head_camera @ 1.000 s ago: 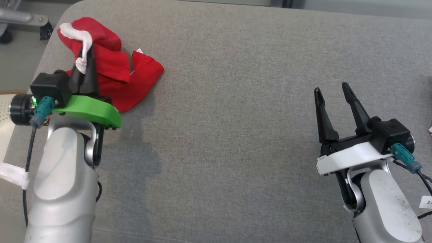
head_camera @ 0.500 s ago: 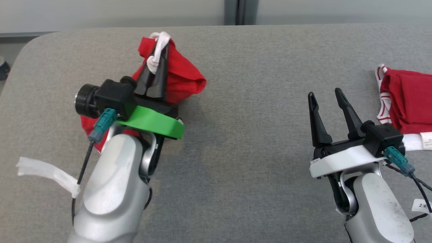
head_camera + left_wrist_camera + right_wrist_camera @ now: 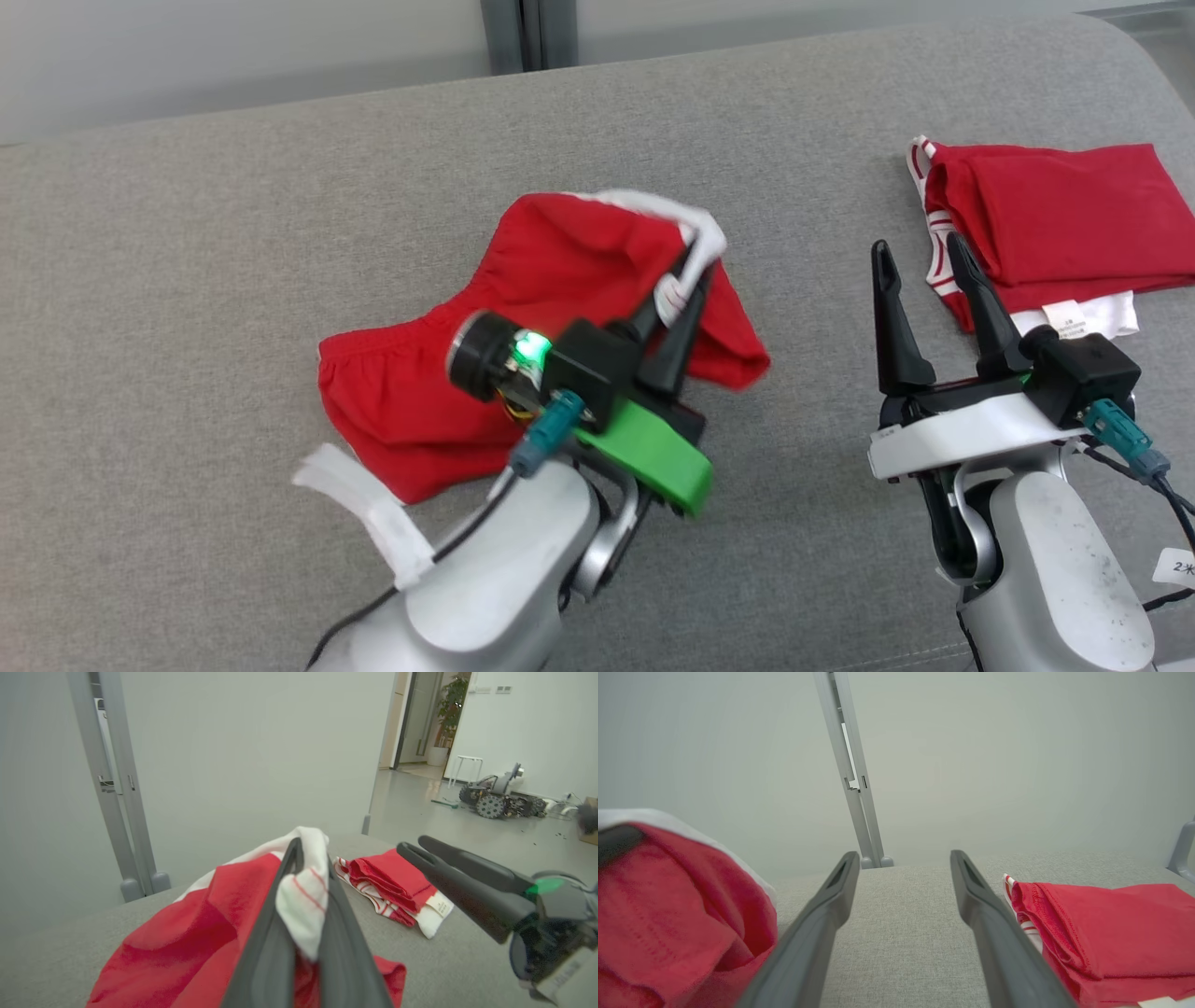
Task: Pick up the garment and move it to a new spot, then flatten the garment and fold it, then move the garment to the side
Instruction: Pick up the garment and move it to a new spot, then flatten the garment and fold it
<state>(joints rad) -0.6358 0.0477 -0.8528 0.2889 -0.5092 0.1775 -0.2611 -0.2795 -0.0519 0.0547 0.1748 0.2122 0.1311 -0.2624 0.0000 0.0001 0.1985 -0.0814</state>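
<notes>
On the grey fabric tabletop (image 3: pixel 187 233), left of centre, lie the red briefs (image 3: pixel 420 411). Their lower half is spread on the surface and their upper edge is drawn up toward the middle. The left claw (image 3: pixel 698 266) is clamped on the white, red-striped side band, and the left wrist view shows the band bunched between its two dark fingers. To the right, the right claw (image 3: pixel 916 247) stands wide and holds nothing, hovering well above the tabletop. Past it, near the right edge, a second red garment (image 3: pixel 1055 219) lies folded, its white label showing.

This looks like the first step, carrying the briefs to a fresh spot near the middle. The next move probably calls for lowering the held end onto bare tabletop, well apart from the folded piece, and letting go. The free right claw could then take the opposite edge and pull the cloth flat.
</notes>
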